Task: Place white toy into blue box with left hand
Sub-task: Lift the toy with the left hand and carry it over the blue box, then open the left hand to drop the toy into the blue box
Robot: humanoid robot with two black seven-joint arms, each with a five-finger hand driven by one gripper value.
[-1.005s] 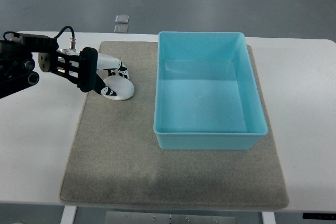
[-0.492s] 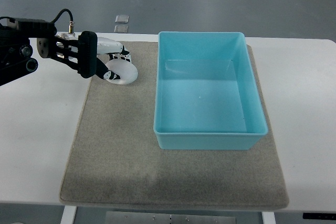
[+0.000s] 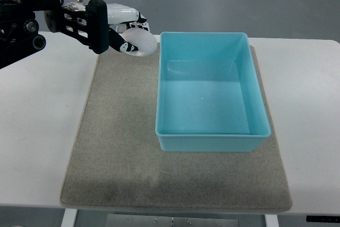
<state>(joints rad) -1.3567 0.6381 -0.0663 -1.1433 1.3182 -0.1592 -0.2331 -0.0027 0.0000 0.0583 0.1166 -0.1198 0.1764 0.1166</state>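
My left hand (image 3: 127,30) comes in from the upper left and is shut on the white toy (image 3: 140,43), a rounded white piece. It holds the toy in the air above the far left part of the mat, just left of the blue box's far left corner. The blue box (image 3: 211,136) is an open light-blue rectangular bin standing on the right half of the grey mat (image 3: 117,152); nothing shows inside it. My right hand is out of view.
The mat lies on a white table (image 3: 37,147). Two small clear squares (image 3: 123,18) lie on the floor beyond the table's far edge.
My left hand has lifted the white toy off the mat and carried it up and to the right, toward the blue box's far left corner.
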